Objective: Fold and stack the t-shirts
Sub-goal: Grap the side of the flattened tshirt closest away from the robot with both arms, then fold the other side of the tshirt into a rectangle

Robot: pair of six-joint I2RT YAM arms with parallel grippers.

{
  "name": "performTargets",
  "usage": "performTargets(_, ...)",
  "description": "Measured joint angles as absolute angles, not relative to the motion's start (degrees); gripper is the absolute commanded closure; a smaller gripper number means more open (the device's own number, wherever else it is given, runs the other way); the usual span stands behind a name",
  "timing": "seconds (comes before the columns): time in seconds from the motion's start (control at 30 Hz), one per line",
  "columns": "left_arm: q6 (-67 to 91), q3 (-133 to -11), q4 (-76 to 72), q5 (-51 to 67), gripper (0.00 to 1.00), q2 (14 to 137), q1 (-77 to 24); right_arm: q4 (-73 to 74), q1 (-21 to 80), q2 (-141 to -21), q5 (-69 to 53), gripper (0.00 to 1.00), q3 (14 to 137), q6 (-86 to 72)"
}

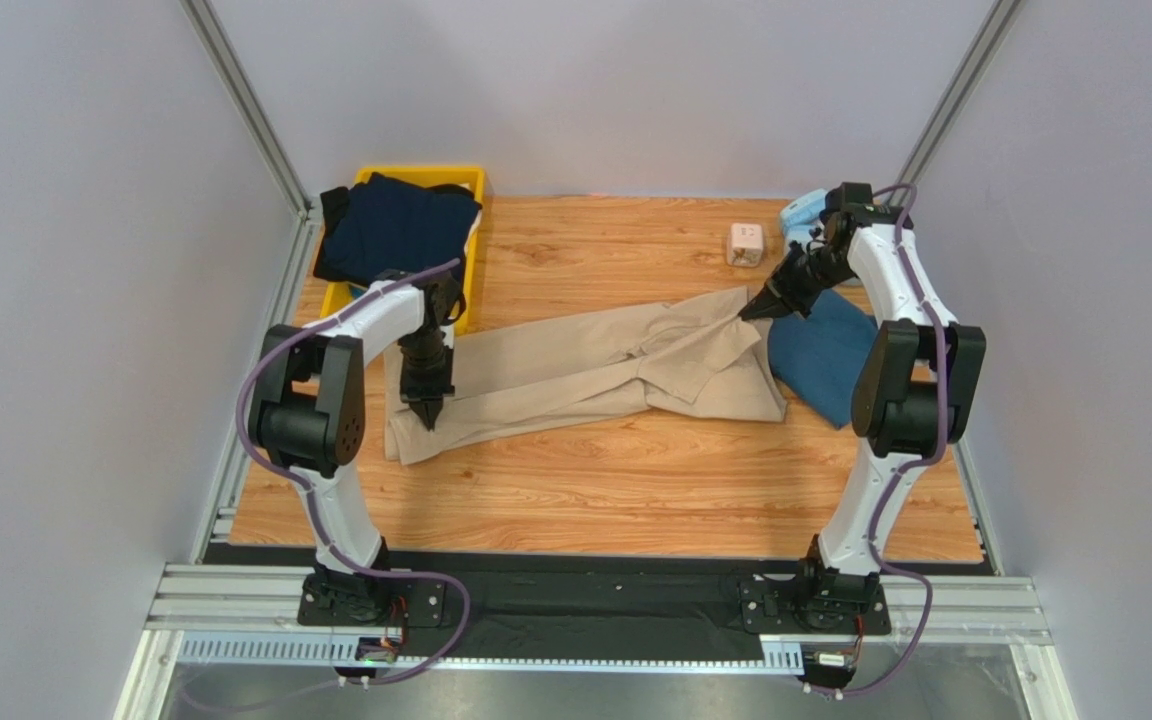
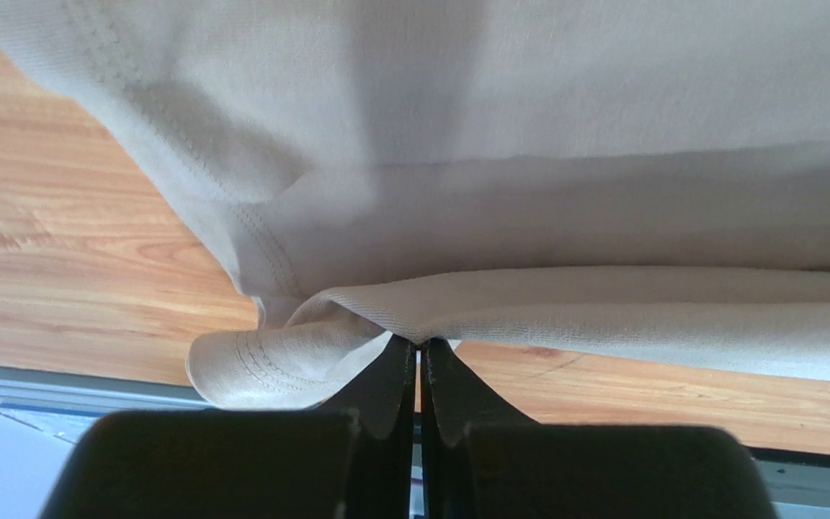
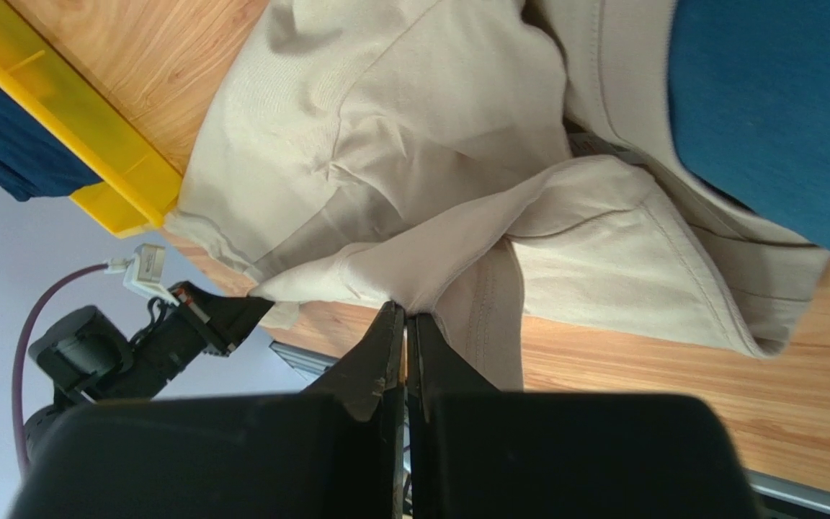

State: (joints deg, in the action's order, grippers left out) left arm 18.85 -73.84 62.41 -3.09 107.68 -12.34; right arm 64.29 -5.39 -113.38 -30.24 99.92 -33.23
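Note:
A beige t-shirt (image 1: 597,375) lies stretched across the wooden table, bunched lengthwise. My left gripper (image 1: 428,405) is shut on its hem end at the left; in the left wrist view the beige t-shirt (image 2: 603,216) fold is pinched at the left gripper (image 2: 420,344). My right gripper (image 1: 757,308) is shut on the shirt's other end; the beige t-shirt (image 3: 441,216) cloth rises into the right gripper (image 3: 405,314). A teal-blue t-shirt (image 1: 826,353) lies folded under the right arm, its teal-blue t-shirt (image 3: 777,108) edge beside the beige one. A dark navy t-shirt (image 1: 394,228) lies in the yellow bin.
The yellow bin (image 1: 470,188) stands at the back left, its yellow rim (image 3: 73,119) showing in the right wrist view. A small white cube (image 1: 746,243) and light-blue headphones (image 1: 800,215) sit at the back right. Grey walls close in both sides.

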Motion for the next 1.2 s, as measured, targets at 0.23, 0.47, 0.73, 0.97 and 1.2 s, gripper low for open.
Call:
performTargets(0.23, 18.3, -72.4, 62.4, -2.1, 1.00, 101.9, -11.4, 68.7, -6.0, -108.0, -28.0, 1.00, 102.5, -33.1)
performTargets(0.47, 17.3, -72.4, 62.4, 0.5, 1.00, 99.3, -11.3, 71.5, -6.0, -98.5, -29.3, 1.00, 103.0, -33.1)
performTargets(0.73, 16.1, -72.3, 62.4, 2.2, 1.00, 93.0, -11.2, 74.3, -6.2, -88.9, -29.8, 1.00, 98.2, -33.0)
performTargets(0.97, 15.9, -71.2, 62.4, 2.3, 1.00, 88.0, -11.1, 76.5, -6.2, -87.0, -30.5, 1.00, 98.2, -31.6)
performTargets(1.2, 15.3, -68.6, 61.9, 1.8, 1.00, 84.9, -10.5, 77.4, -6.3, -86.2, -30.1, 1.00, 99.4, -29.8)
